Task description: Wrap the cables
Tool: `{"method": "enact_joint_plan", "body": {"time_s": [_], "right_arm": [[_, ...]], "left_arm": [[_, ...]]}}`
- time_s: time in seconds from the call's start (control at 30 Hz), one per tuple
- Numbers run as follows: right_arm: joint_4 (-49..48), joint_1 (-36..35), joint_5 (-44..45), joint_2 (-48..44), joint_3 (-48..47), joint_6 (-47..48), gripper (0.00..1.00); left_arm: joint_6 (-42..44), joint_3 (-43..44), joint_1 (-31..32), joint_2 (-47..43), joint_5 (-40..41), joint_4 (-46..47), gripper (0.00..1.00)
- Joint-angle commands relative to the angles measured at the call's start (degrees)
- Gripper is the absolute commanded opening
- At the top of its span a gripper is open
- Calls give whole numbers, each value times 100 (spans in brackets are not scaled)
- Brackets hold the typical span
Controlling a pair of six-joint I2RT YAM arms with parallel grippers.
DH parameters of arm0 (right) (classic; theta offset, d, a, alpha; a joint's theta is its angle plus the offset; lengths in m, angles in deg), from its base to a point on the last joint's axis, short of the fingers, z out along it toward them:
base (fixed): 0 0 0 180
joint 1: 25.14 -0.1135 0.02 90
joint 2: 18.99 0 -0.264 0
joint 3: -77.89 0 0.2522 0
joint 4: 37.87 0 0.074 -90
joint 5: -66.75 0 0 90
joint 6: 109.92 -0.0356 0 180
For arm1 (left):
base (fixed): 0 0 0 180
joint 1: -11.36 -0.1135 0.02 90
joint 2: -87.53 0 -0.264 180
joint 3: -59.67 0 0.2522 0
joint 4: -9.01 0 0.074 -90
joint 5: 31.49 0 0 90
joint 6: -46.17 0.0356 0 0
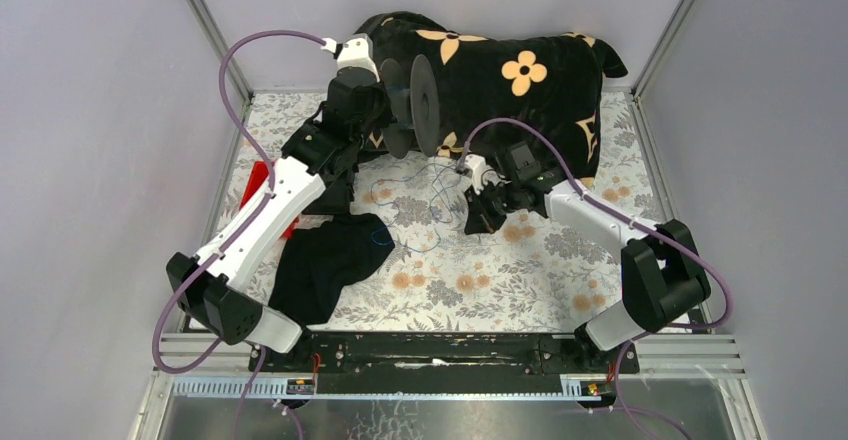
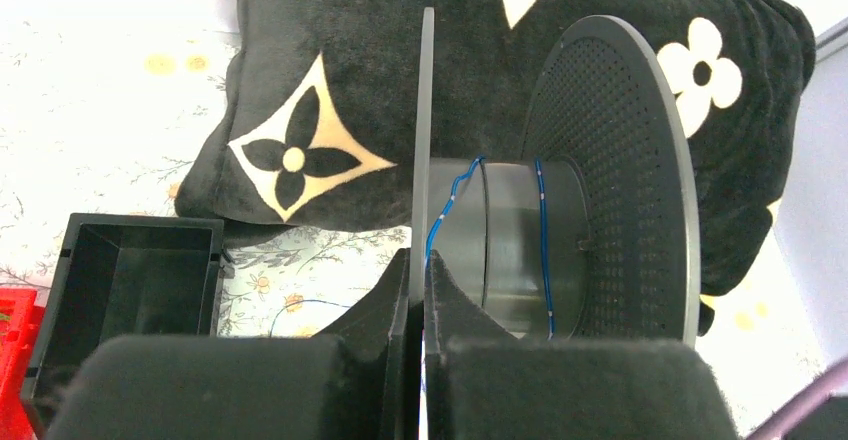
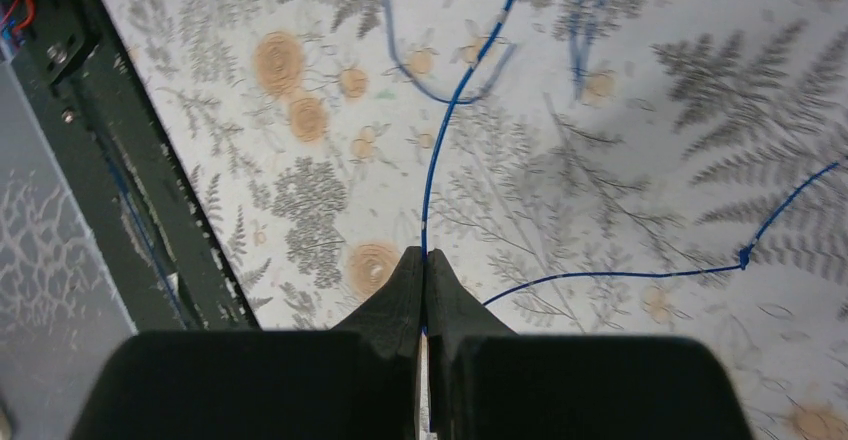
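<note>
The left hand (image 2: 417,270) clamps the near flange of the black spool (image 2: 610,160), axle level. The right hand (image 3: 424,265), nearer the slack, pinches a blue cable (image 3: 437,140) running straight ahead from its fingertips. The rest lies looped on the bench (image 1: 520,270) between the two.

So the cushion (image 1: 520,70) lies across the back of the tabletop (image 1: 520,270), and the spool (image 1: 425,105) is held up in the air right in front of it, about mid-width. The left gripper (image 2: 418,260) is pinched on the spool's left flange. The cables (image 1: 420,195) sprawl on the tabletop in front of the spool, with a few turns on its core. The right gripper (image 3: 424,255), right of that tangle, pinches one strand. An open box (image 2: 140,280) sits left of the spool, and a cloth (image 1: 320,265) lies front left under the left arm.
</note>
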State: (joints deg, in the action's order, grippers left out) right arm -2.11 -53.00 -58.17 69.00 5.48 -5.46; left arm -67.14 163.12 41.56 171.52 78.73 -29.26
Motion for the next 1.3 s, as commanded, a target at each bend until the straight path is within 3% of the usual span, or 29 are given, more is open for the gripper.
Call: {"method": "enact_joint_plan", "body": {"time_s": [0.0, 0.43, 1.0, 1.27], "right_arm": [[466, -367, -464, -205, -342, 399, 0], [1616, -809, -1654, -349, -1805, 691, 0], [1441, -713, -51, -791, -3039, 51, 0], [1224, -199, 113, -732, -3364, -334, 0]], "left_arm": [[-399, 228, -31, 55, 625, 376, 0], [80, -209, 270, 44, 1406, 785, 0], [1787, -1189, 1125, -134, 2084, 1947, 0], [2474, -1663, 1455, -344, 1565, 2184, 0]]}}
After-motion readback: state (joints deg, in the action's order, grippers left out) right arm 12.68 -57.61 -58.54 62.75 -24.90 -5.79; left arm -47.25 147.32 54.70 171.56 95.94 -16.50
